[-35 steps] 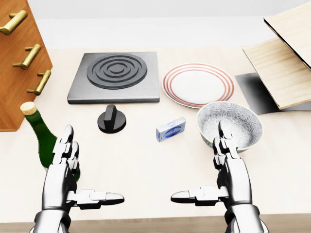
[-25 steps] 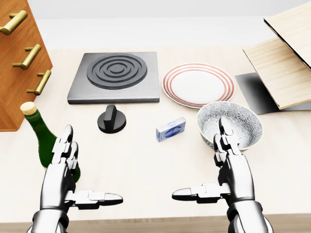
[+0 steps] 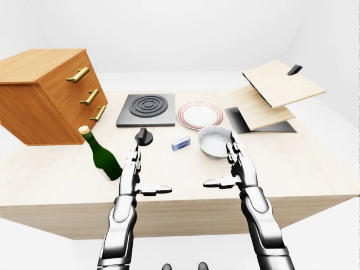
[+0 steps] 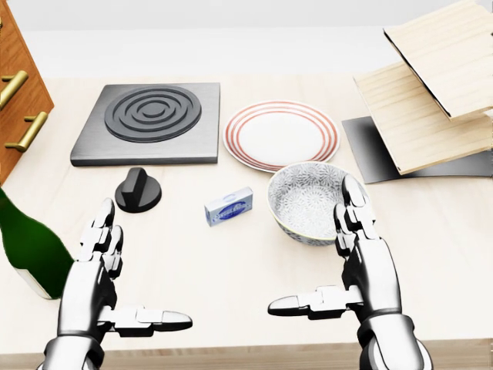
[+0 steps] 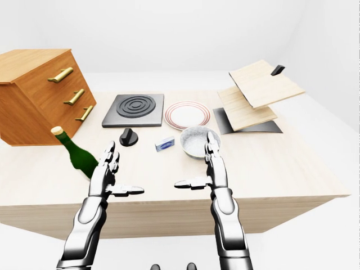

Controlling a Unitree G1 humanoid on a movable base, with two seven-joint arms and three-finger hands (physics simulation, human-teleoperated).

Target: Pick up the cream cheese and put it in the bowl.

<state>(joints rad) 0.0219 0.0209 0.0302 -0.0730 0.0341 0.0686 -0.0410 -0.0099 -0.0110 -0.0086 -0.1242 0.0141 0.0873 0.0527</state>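
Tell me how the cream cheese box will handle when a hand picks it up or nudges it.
The cream cheese is a small flat box lying on its broad face, so it should slide rather than roll or tip. Its straight edges suggest it is fairly stiff, though perhaps crushable. It looks light for the right hand, and its low profile leaves little side to grip.

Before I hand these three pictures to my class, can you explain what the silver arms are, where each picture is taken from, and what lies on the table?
They are a simulated humanoid robot's own arms, seen from cameras on its head: one head view and two eye views. Both the left hand and the right hand are open and hold nothing. On the wooden table lie a small cream cheese box, a patterned bowl just right of it, a striped plate, a stove burner with its knob, a green bottle, a wooden drawer unit and wooden boards.
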